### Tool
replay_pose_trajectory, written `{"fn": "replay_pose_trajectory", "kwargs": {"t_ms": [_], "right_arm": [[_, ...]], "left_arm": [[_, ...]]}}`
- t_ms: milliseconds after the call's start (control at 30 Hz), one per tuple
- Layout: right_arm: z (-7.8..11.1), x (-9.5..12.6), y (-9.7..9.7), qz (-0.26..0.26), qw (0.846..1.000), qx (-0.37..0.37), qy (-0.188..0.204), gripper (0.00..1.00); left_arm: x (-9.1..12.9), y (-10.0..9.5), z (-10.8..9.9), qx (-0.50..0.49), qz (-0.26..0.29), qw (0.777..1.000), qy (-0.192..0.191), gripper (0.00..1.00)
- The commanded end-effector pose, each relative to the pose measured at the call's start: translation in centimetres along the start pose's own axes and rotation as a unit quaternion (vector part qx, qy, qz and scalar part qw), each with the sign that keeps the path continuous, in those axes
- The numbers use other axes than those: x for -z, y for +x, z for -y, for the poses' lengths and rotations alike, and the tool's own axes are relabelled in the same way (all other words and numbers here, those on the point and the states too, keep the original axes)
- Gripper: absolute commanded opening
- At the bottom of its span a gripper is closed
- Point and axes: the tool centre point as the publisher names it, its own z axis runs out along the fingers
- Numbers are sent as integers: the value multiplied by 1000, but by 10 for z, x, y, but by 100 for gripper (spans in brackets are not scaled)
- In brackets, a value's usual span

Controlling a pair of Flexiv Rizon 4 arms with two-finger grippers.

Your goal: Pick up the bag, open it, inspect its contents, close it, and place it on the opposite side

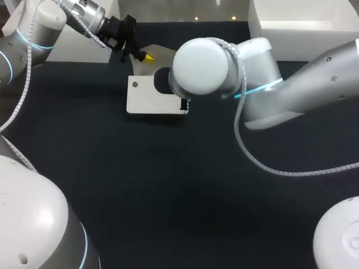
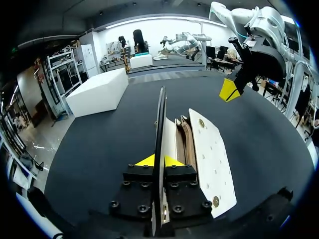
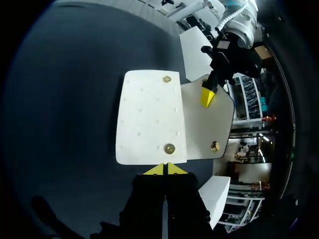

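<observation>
The bag [image 1: 151, 98] is a flat, stiff rectangle of smooth cream-white material with rounded corners. It is held up above the matte black table [image 1: 168, 196], in the table's far half and a little left of its middle. Its long axis runs across the table from left to right. Small brass snaps [image 3: 169, 148] sit near each short end of its top face. A beige flap [image 3: 205, 124] with a rounded outline and a snap of its own is hinged along the bag's far long edge and stands lifted off the body. The left gripper [image 1: 147, 56], above the bag's far edge, has its yellow tips clamped on this flap from both sides. Where the flap is raised, the bag's mouth shows thin brown-edged layers [image 2: 184, 139] standing side by side; nothing else inside can be made out. The right gripper [image 3: 164, 169] is at the bag's right short end, its tips pressed together with nothing between them.
</observation>
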Motion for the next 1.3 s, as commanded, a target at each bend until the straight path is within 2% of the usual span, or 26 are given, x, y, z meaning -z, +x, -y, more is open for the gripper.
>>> {"fn": "replay_pose_trajectory", "kwargs": {"t_ms": [33,267,567,867,1033,1300], "right_arm": [[-2,0,-2,-3,1000,0,2,0],[-2,0,-2,-3,1000,0,2,0],[-23,10,-37,-4,1000,5,-30,0],[-33,-5,-52,-25,999,27,-31,0],[-33,-17,-58,-30,999,36,-27,0],[-29,-40,-78,-41,998,37,-25,0]], "left_arm": [[1,-2,1,0,-2,1000,1,0],[1,-2,1,0,-2,1000,1,0],[8,3,16,37,-8,999,-25,0],[18,10,36,50,-18,997,-47,0],[20,10,40,57,-16,997,-51,0],[21,12,40,61,-17,997,-54,0]]}}
